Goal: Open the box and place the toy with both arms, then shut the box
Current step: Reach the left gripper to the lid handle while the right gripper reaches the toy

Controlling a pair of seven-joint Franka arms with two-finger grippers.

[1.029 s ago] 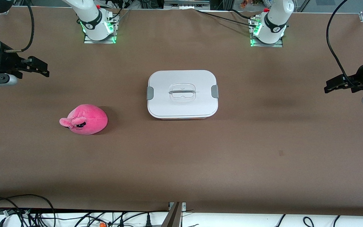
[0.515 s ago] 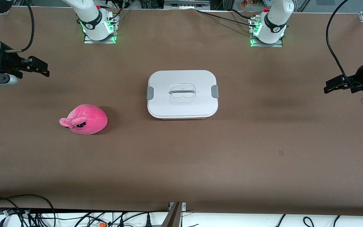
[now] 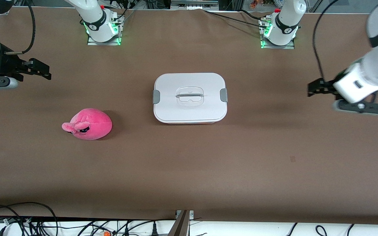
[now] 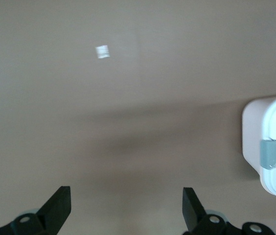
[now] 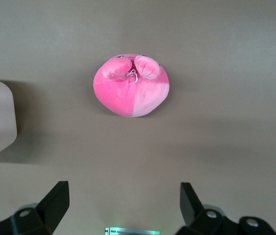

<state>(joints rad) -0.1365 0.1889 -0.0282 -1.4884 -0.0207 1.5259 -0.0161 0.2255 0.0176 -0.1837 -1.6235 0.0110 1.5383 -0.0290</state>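
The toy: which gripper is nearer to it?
Right. The right gripper hangs open near the toy; the left gripper, also open, is past the box at the left arm's end.

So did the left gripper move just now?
Yes. The left gripper has swung in toward the box, which stayed put.

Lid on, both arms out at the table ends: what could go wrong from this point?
The box is shut, with a grey clip at each end; if one stays latched, pulling at the lid may drag the whole box. The open left gripper hangs over bare table toward its end and might approach off the clip. The toy is soft and round; the open right gripper could pinch only an ear.
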